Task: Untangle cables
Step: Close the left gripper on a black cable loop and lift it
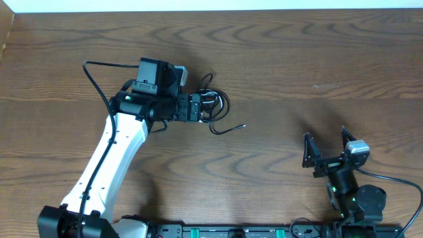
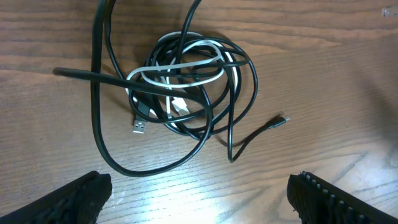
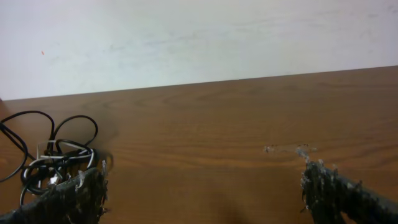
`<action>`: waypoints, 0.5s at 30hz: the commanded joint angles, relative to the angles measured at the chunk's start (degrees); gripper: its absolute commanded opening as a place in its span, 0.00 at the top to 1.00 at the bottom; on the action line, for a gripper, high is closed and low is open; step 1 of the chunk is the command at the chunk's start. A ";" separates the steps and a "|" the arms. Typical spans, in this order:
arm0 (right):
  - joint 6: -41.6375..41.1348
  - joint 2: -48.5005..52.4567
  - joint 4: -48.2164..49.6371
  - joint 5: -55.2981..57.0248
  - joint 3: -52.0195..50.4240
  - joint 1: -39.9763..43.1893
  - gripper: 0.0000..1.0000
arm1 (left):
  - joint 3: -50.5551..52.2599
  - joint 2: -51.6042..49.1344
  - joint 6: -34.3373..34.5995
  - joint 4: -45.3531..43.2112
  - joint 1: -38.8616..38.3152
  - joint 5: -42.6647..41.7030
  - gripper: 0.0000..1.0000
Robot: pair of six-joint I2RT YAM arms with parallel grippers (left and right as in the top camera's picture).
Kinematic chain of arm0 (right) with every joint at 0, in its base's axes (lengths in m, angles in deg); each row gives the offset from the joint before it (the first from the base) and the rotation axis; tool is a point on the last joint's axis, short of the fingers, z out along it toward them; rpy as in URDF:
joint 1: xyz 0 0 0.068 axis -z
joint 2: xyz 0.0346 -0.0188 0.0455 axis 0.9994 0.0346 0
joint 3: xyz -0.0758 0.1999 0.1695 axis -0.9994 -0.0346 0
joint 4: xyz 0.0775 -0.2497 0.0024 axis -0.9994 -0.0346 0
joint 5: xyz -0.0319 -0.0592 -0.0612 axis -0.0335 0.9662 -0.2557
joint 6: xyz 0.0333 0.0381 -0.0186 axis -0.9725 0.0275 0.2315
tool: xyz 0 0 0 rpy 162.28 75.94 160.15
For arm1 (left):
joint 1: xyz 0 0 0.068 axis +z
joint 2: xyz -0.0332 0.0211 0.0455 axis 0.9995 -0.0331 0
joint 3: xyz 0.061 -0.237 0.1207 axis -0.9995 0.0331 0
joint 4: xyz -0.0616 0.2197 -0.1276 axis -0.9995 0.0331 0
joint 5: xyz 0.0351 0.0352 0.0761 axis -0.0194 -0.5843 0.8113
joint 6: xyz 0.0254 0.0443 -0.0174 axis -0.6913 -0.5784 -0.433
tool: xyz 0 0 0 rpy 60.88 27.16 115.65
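Black pads on your left gripper (image 2: 199,200) stand wide apart and hold nothing — it hangs right over the cables (image 2: 186,87). They lie in one small knotted pile, black cords wound round a white cord (image 2: 181,65). They look light, thin and floppy, so pull softly. Grab a loose end, like the one with the small plug (image 2: 282,119). Your right gripper (image 1: 326,151) is spread wide and empty too, well apart from the pile. Beyond, the wooden table (image 1: 297,53) is bare — lots of room before its far edge.

The right gripper (image 3: 204,177) is hovering over the table (image 3: 211,112), fingers (image 3: 74,193) standing wide apart. Tangled cables (image 3: 59,163), black and white, are lying just beyond the left finger, well short of the table's far edge.
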 commanded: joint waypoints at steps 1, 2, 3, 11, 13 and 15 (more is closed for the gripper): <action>0.83 -0.33 -0.26 0.61 -0.07 -0.22 0.01 | -1.42 -0.02 0.48 -0.44 0.13 0.13 0.04; 0.83 -0.33 -0.26 0.61 -0.07 -0.22 0.01 | -1.42 -0.02 0.48 -0.46 0.13 0.11 0.04; 0.83 -0.33 -0.26 0.61 -0.07 -0.22 0.01 | -1.42 -0.02 0.48 -0.46 0.13 0.13 0.04; 0.83 -0.33 -0.26 0.61 -0.07 -0.24 0.01 | -1.42 -0.02 0.48 -0.46 0.13 0.13 0.04; 0.83 -0.33 -0.26 0.61 -0.07 -0.22 0.01 | -1.42 -0.02 0.48 -0.46 0.13 0.13 0.04; 0.83 -0.33 -0.26 0.61 -0.07 -0.22 0.01 | -1.42 -0.02 0.48 -0.46 0.13 0.13 0.04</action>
